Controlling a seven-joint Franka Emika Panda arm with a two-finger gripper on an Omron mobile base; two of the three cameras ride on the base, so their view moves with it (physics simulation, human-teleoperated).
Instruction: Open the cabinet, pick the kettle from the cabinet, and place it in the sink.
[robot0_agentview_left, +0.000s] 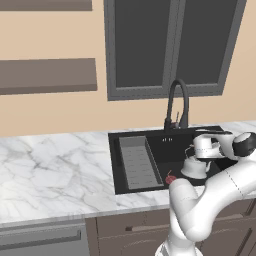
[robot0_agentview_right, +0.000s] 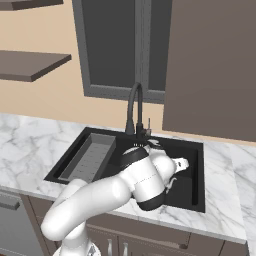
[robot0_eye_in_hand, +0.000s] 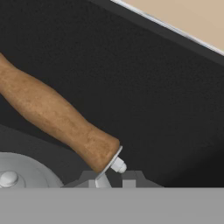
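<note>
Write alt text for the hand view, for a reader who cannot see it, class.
A close view down the gripper, shut on the kettle by the metal end of its light brown wooden handle, over the black floor of the sink. The kettle's silver lid with its small knob shows at lower left; a strip of pale wall crosses the top right corner.

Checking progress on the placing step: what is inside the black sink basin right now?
Inside the black rectangular sink: a ribbed grey tray, a small red object, and the silvery kettle, gripper shut on its brown handle. The arm covers part of the basin floor.
</note>
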